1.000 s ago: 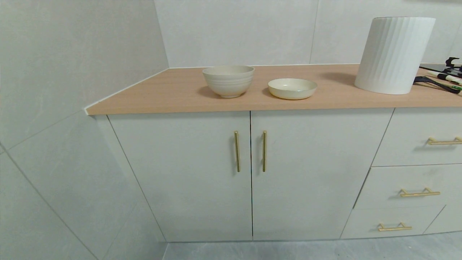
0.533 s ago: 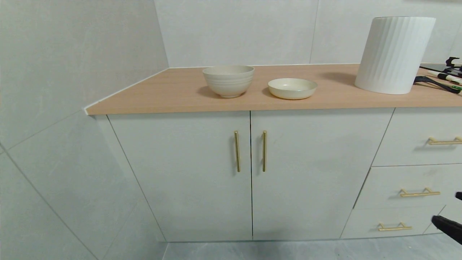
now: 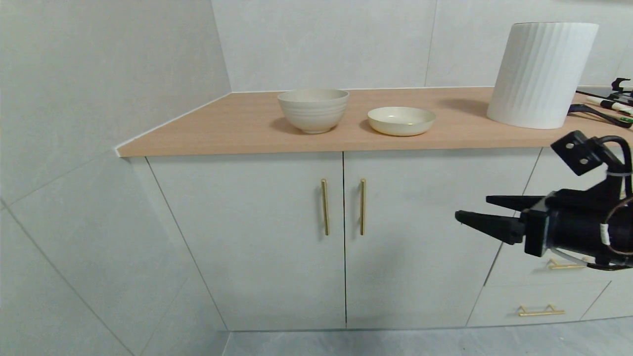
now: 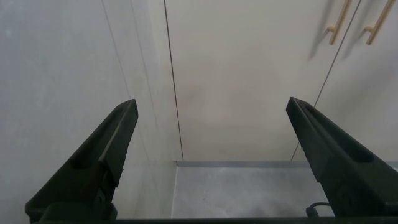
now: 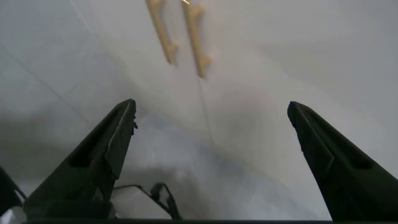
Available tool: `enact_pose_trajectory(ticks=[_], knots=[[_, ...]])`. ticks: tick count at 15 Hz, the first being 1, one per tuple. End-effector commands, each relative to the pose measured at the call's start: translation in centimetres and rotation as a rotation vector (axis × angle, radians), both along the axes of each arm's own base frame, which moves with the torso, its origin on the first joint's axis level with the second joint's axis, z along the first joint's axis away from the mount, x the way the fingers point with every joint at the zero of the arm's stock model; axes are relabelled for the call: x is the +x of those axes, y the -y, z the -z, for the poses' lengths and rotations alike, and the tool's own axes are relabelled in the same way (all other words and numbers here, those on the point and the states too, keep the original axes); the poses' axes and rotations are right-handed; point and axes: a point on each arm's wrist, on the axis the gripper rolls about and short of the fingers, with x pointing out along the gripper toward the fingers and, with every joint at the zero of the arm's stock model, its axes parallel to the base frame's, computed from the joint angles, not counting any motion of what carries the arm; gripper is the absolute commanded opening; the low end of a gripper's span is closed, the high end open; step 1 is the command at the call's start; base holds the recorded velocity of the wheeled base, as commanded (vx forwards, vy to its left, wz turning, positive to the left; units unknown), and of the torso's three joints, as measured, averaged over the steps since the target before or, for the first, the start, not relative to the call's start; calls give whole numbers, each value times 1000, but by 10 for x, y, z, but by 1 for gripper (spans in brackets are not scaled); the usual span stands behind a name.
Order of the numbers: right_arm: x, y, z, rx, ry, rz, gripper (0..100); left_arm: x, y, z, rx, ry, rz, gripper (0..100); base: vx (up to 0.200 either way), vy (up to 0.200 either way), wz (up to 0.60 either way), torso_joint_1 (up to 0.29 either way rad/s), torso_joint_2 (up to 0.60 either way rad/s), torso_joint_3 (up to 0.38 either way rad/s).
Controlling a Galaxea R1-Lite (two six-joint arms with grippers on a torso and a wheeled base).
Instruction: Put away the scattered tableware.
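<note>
You cannot see into the white ribbed container (image 3: 541, 74), and the dark tools (image 3: 601, 111) beyond it are cut off at the edge. On the worktop (image 3: 222, 126) the deep bowl (image 3: 313, 110) and the shallow dish (image 3: 400, 120) stand near each other, not touching. The dish looks empty, while the bowl's inside is mostly hidden. The right gripper (image 3: 472, 207) hangs before the right cabinet door (image 3: 425, 237), fingers spread wide, holding nothing. The left gripper (image 4: 210, 106) faces the cabinet's base by the wall, fingers (image 4: 106, 149) wide apart too, empty.

head: faces cabinet doors (image 3: 257, 237) squarely, mid-range | wrists: closer, aimed lower (all share the handles (image 3: 325, 206))
</note>
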Motion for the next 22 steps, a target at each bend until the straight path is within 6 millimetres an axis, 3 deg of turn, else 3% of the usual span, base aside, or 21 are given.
enact_pose_trajectory(ticks=[1,2,3,5,8,11,18,22], knots=[[32,-33,14,-1,-79,-69,100,0,0,0,0,-1,-1,100,0,0,0,0,0,0],[35,-38,14,3,-87,-79,100,0,0,0,0,-1,-1,100,0,0,0,0,0,0],[49,-62,21,13,-120,-123,100,0,0,0,0,-1,-1,100,0,0,0,0,0,0],[62,-87,33,22,-169,-160,100,0,0,0,0,-1,-1,100,0,0,0,0,0,0],[78,-113,49,103,-279,-161,100,0,0,0,3,0,-1,100,0,0,0,0,0,0],[100,-127,70,182,-256,-147,100,0,0,0,3,0,-1,100,0,0,0,0,0,0],[117,-123,77,223,-197,-122,100,0,0,0,3,-1,-1,100,0,0,0,0,0,0],[127,-129,95,254,-186,-119,100,0,0,0,1,0,-1,100,0,0,0,0,0,0]])
